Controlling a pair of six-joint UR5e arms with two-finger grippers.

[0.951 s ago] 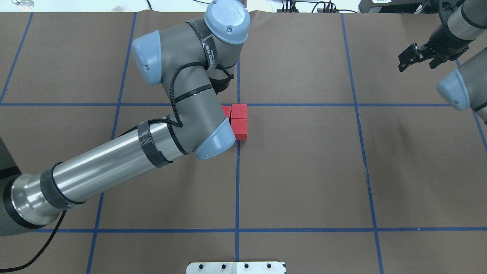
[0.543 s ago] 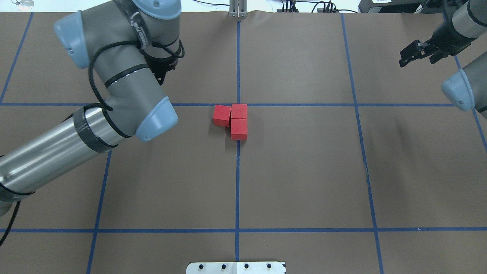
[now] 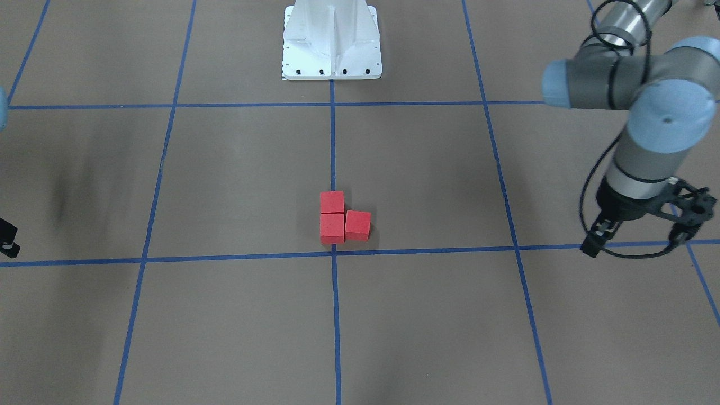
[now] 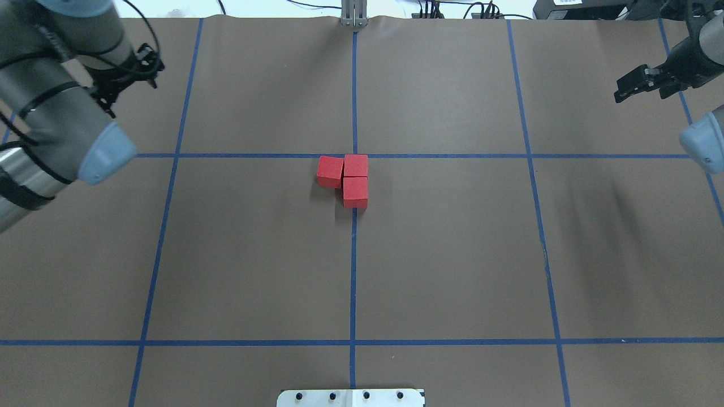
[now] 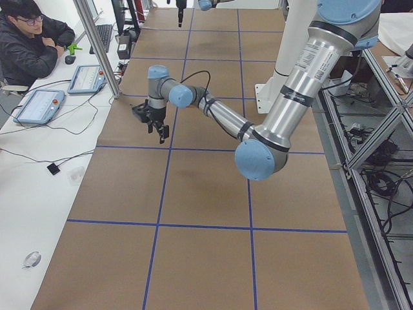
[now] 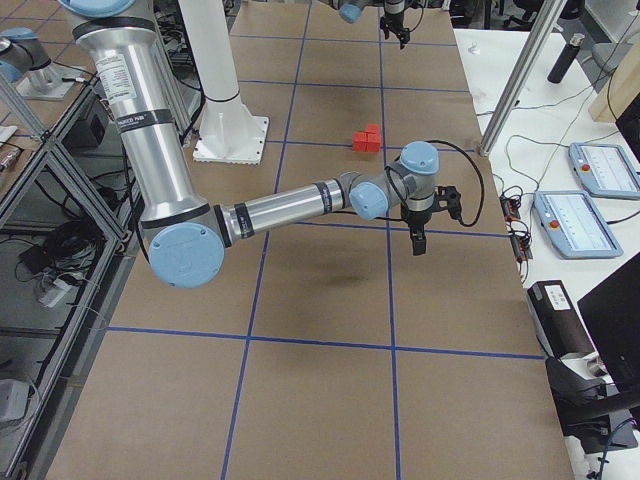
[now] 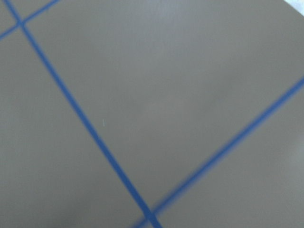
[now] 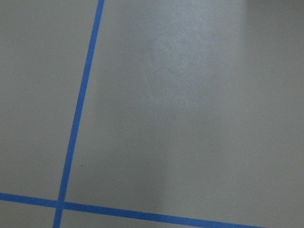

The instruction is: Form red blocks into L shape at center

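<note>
in the left wrist view the tape lines [image 7: 86, 124] were smeared by blur. the front view's edge cut off all but a scrap of the right gripper [image 3: 5, 239]. from the left end, the left arm [image 5: 284, 103] hid the red blocks [image 4: 354, 180] from us.

Even, diffuse overhead light, no hard glare. Soft, smeared shadows lie on the brown paper [image 4: 588, 226] toward the robot's right — a fainter one hugs the red blocks [image 4: 355, 169]. The left wrist view is blurred — its tape lines [image 7: 85, 123] fuzzy.
</note>
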